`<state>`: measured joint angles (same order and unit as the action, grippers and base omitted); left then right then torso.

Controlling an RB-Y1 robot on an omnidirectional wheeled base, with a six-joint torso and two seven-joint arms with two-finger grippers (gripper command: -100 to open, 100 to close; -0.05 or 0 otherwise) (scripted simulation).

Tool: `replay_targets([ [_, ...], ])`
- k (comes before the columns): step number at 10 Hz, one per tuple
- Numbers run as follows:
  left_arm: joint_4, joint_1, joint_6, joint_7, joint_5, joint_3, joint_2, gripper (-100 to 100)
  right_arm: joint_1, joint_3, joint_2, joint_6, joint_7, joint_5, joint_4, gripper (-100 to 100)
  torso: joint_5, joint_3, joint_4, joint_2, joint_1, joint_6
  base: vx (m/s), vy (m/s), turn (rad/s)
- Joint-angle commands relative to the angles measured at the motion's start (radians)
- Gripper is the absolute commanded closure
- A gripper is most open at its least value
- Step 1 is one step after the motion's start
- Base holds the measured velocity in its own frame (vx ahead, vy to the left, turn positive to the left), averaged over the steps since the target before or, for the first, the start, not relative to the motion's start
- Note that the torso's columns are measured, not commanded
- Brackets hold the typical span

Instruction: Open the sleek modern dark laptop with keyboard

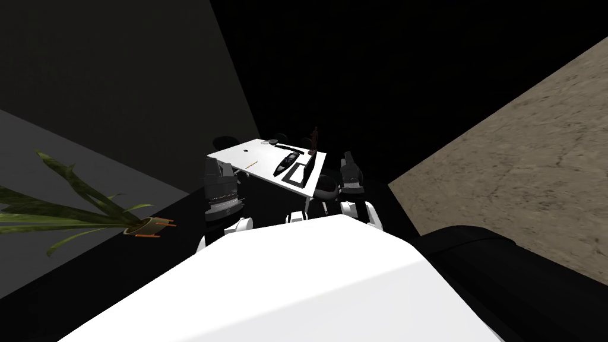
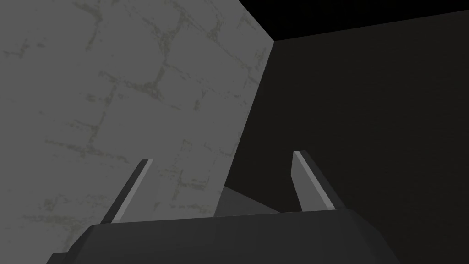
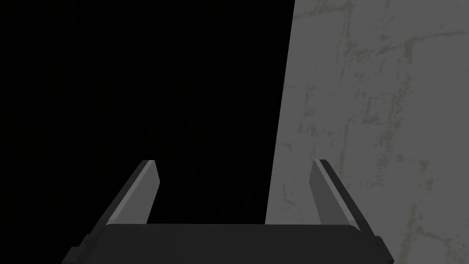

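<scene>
A black area point(image 1: 368, 65) spreads across the far side of the room, between a dim grey wall point(image 1: 119, 71) on the left and a mottled tan wall point(image 1: 522, 178) on the right. A potted plant point(image 1: 77, 208) with long drooping green leaves stands by the wall to the left.

Ahead, in the middle, is a white surface point(image 1: 240, 155), small in the head view. My arms are raised on either side of its near end. The left tool point(image 2: 222, 156) is beside the near left corner, its blades wide apart and holding nothing. The right tool point(image 3: 234, 161) is off the right-hand edge, also spread wide and empty. Neither touches the surface.

The laptop point(image 1: 295, 174) lies flat on the surface at the near right corner, a dark rectangle. I cannot tell how far its lid is raised. Just beside it, towards the middle, lies a long dark slab point(image 1: 285, 162). A dark upright figurine point(image 1: 314, 140) stands at the far right corner, and a thin pencil point(image 1: 252, 163) lies near the left edge.
</scene>
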<state>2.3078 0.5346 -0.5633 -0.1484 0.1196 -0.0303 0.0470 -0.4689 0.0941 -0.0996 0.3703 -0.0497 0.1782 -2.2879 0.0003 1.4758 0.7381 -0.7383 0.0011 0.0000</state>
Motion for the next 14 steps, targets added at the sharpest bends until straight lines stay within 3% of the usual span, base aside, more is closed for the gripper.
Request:
replay_targets([
  [1,0.0,0.0,0.0,0.0,0.0,0.0,0.0,0,0.0,0.023,-0.046,-0.002,-0.054,0.057,0.009,-100,0.0,0.0,0.0,0.001,0.0,0.0,-0.042,0.105,-0.058],
  [6,0.0,0.0,0.0,0.0,0.0,0.0,0.0,0,0.004,0.078,-0.103,-0.012,-0.184,0.197,0.037,-100,0.0,0.0,0.0,0.001,-0.001,0.0,-0.047,0.141,-0.066],
  [14,0.0,0.0,0.0,0.0,0.0,0.0,0.0,0,0.016,0.16,-0.147,-0.057,-0.396,0.423,0.115,-100,-0.001,0.0,0.0,0.0,-0.004,0.0,-0.022,0.146,-0.073],
])
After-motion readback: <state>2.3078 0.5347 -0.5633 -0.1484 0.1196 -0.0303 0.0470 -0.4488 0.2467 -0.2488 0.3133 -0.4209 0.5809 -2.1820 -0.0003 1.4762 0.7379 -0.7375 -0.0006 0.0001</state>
